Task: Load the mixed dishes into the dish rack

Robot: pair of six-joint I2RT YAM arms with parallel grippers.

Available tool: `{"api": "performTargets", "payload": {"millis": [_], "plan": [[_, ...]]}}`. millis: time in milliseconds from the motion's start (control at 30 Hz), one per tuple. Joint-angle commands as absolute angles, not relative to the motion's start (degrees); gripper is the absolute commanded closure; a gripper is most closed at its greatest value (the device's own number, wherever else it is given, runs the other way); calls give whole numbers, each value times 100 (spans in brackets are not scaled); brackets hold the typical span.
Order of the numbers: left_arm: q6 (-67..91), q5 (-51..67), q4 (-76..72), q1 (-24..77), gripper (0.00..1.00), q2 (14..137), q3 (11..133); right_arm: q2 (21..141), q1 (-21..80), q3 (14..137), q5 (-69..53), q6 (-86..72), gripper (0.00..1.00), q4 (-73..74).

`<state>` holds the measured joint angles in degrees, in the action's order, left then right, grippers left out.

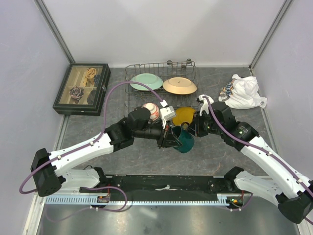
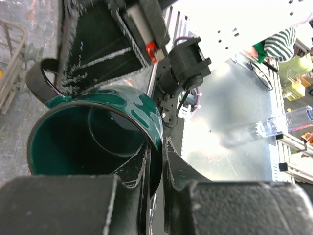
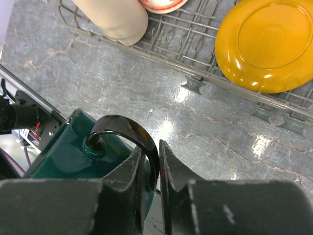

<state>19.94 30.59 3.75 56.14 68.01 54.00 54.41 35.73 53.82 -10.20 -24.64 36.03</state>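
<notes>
Top external: yellow plate [image 1: 183, 116] in rack [image 1: 146, 66]; left hand [image 2: 155, 161] grips mug [image 1: 186, 142], right hand [image 3: 157, 166] unclear.

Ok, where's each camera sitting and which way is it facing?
Top external: above and behind the bases, looking down on the grey metal wire dish rack; left arm and right arm show.
Left wrist: on the left arm, looking along the left gripper, which pinches the rim of the glossy dark green mug.
Right wrist: on the right arm, looking down past the right gripper at the mug's handle, grey marbled table, round yellow plate.
Shared: all three show the mug.
</notes>
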Motion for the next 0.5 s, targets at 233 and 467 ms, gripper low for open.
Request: {"api": "performTargets", "payload": {"millis": [233,467], "plan": [[1811,2602,800,5572,98,6943,5344,5071,3472,5511,-1142,-2777,73,3129],[1793,2391,835,5581,98,6917,5344,5019,3472,5449,-1169,-2769,62,3173]]}}
